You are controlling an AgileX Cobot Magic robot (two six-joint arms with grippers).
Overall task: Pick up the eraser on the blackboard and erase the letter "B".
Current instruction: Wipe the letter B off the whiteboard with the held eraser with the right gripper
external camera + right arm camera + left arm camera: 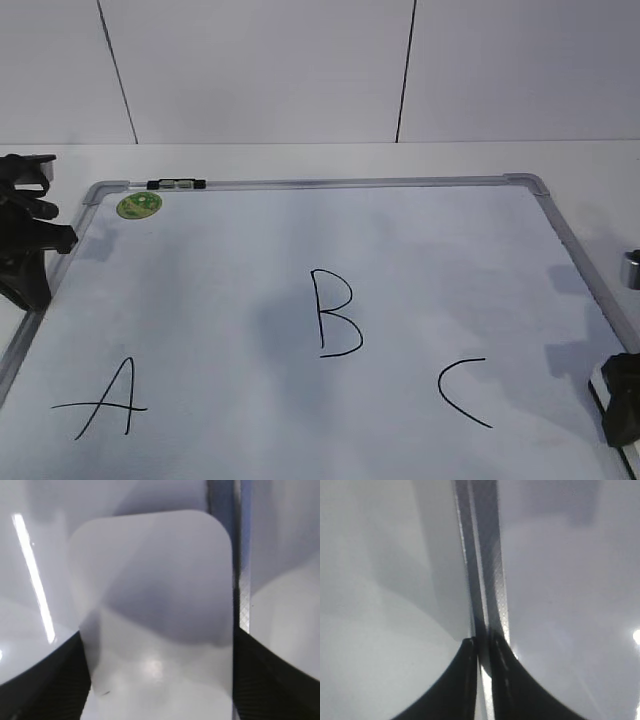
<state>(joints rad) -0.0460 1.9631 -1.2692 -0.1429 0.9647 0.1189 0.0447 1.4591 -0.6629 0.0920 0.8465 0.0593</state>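
The blackboard (400, 260) is a white board with a grey frame, lying flat. The letter "B" (335, 313) is drawn at its middle, between the "A" (105, 400) and the "C" (462, 392). The eraser (155, 580), a white rounded block, lies at the board's right edge (599, 378). My right gripper (157, 631) has one finger beside each long side of the eraser, and it shows at the lower right of the exterior view (622, 400). My left gripper (482, 645) is shut and empty over the board's left frame (485, 580), at the far left of the exterior view (30, 250).
A black-and-clear marker (176, 184) lies on the top frame, with a round green sticker (139, 205) below it. A small metal cylinder (631, 268) off the board's right edge is part of my right gripper. A white wall rises behind the table.
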